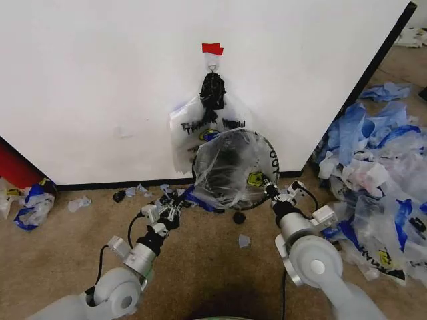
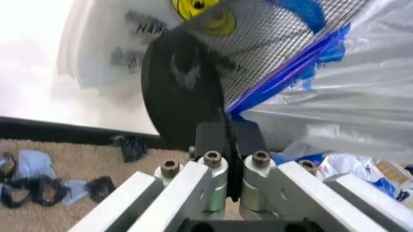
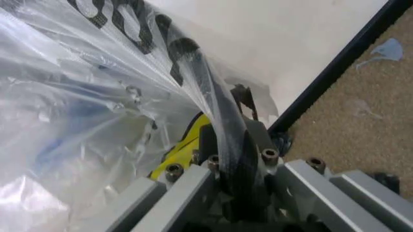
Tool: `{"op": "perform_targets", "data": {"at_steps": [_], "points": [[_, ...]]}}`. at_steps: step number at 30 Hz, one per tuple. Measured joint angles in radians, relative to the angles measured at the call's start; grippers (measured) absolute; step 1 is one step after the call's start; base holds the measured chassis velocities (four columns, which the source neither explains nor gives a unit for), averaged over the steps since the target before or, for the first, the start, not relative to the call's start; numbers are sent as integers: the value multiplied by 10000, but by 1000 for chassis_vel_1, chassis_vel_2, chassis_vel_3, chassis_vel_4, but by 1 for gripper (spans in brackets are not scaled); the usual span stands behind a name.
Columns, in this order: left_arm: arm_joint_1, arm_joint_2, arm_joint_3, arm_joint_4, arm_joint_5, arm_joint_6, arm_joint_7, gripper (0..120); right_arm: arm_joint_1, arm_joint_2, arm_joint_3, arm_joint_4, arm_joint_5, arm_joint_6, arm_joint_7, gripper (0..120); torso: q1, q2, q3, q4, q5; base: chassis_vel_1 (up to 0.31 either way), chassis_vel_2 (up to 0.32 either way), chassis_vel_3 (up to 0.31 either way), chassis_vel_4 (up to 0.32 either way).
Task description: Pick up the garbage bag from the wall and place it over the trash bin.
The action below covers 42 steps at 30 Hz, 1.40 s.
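Bag stretched over bin mouth, both grippers clamped on it, in front of the wall (image 1: 100, 80).

Trash bin (image 1: 267, 143) is seen lifted and tipped, its mouth facing the camera and covered by the garbage bag (image 1: 223, 170); a yellow smiley is seen at the right rim. Left gripper (image 1: 179, 203) is held low at the bag's left edge, right gripper (image 1: 269, 190) at the right rim, arms reaching forward. A second bag (image 1: 193, 130) lettered "THANK YOU" hangs from a hook under red tape (image 1: 212, 48). Left wrist view: jaws pinched on blue-edged film, wire mesh (image 2: 271, 34) and "HAPP" lettering visible. Right wrist view: jaws closed on film and the black rim (image 3: 223, 125); large black letters are partly readable.
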Motion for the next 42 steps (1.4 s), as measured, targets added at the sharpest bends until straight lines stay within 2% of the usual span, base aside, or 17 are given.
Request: {"op": "perform_targets", "data": {"at_steps": [11,30,32,35,36,42], "points": [[-242,-274,273,654,209,-7,-46,0,-322,-224,214,738,325,-151,179,0,0,0,0,-1,-1,0,0,0,0],[-186,-405,-120,831,415,-25,-317,0,-395,-155,-95,646,151,-252,187,0,0,0,0,-2,-2,0,0,0,0],[-83,-292,-199,707,412,28,-337,4,-352,-140,-101,599,146,-253,183,0,0,0,0,-1,2,0,0,0,0],[188,-14,-471,570,509,231,-345,18,-256,-120,-64,566,178,-253,179,0,0,0,0,-1,1,0,0,0,0],[188,-14,-471,570,509,231,-345,18,-256,-120,-64,566,178,-253,179,0,0,0,0,-1,1,0,0,0,0],[725,386,-819,736,1102,302,-784,45,-155,-58,258,531,359,-243,176,0,0,0,0,-3,-2,0,0,0,0]]}}
